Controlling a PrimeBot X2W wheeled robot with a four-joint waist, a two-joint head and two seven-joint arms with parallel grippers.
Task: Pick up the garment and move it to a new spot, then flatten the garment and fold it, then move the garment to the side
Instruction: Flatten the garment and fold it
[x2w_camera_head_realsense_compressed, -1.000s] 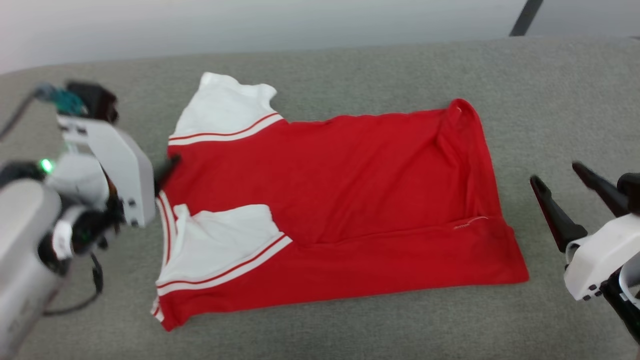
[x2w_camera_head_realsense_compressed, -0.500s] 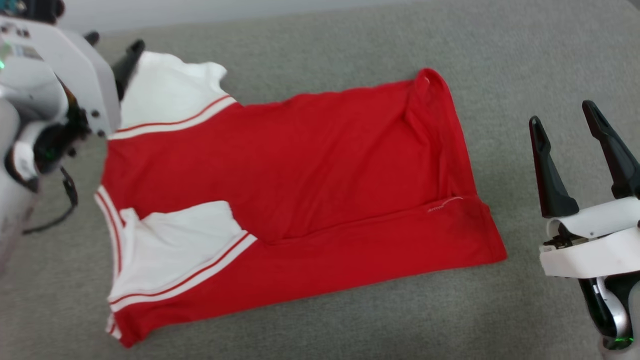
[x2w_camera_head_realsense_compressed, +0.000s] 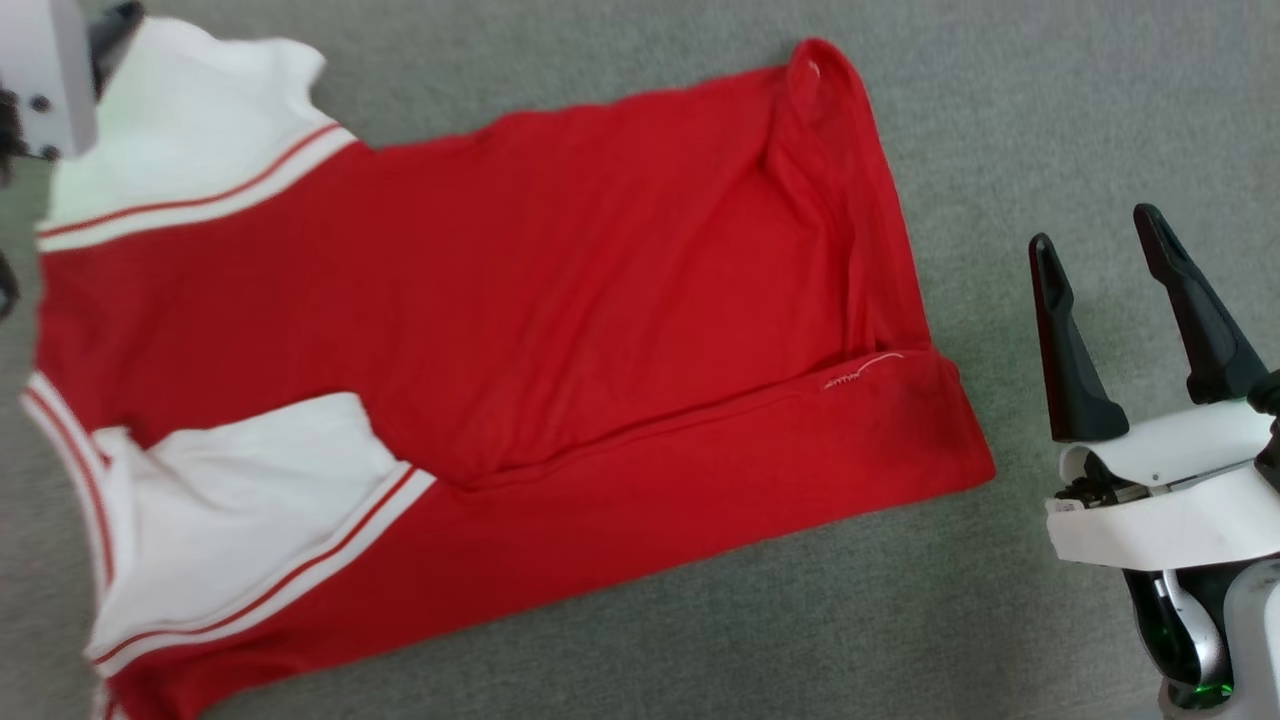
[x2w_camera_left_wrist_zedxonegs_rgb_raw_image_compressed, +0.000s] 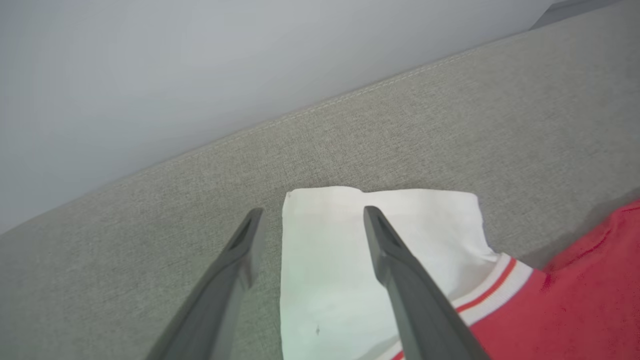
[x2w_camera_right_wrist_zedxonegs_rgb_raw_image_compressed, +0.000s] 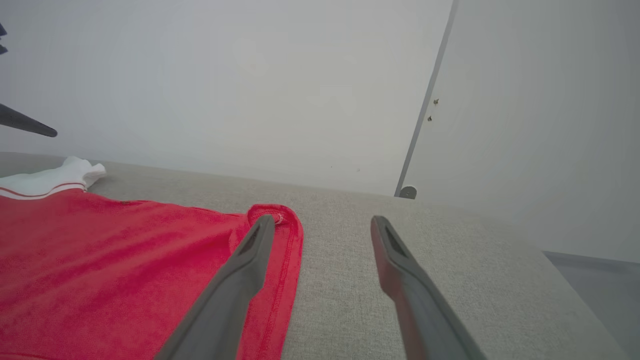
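The garment (x2w_camera_head_realsense_compressed: 560, 280) lies flat on the grey cushion: a red T-shirt with its near long side folded over and one white sleeve (x2w_camera_head_realsense_compressed: 240, 510) lying on top. The far white sleeve (x2w_camera_head_realsense_compressed: 190, 110) spreads at the upper left. My left gripper (x2w_camera_left_wrist_zedxonegs_rgb_raw_image_compressed: 312, 212) is open just above this sleeve (x2w_camera_left_wrist_zedxonegs_rgb_raw_image_compressed: 330, 260), one finger over the cloth and one over the cushion beside it. My right gripper (x2w_camera_head_realsense_compressed: 1093, 230) is open with nothing in it, over bare cushion just right of the red hem (x2w_camera_head_realsense_compressed: 890, 260). In the right wrist view, that gripper (x2w_camera_right_wrist_zedxonegs_rgb_raw_image_compressed: 322, 220) has its left finger above the hem corner (x2w_camera_right_wrist_zedxonegs_rgb_raw_image_compressed: 287, 225).
The grey upholstered surface (x2w_camera_head_realsense_compressed: 1050, 100) extends past the shirt on all sides. Its far seam (x2w_camera_left_wrist_zedxonegs_rgb_raw_image_compressed: 350, 95) meets a pale wall (x2w_camera_right_wrist_zedxonegs_rgb_raw_image_compressed: 250, 75). A dark vertical strip (x2w_camera_right_wrist_zedxonegs_rgb_raw_image_compressed: 425, 115) runs down the wall at the right. The cushion drops off at the right edge (x2w_camera_right_wrist_zedxonegs_rgb_raw_image_compressed: 590, 280).
The head camera has tilted down and closer, so the whole picture shifted. My left gripper went from the collar side to the far white sleeve. The right gripper's fingers swung upright; it stays open beside the hem.
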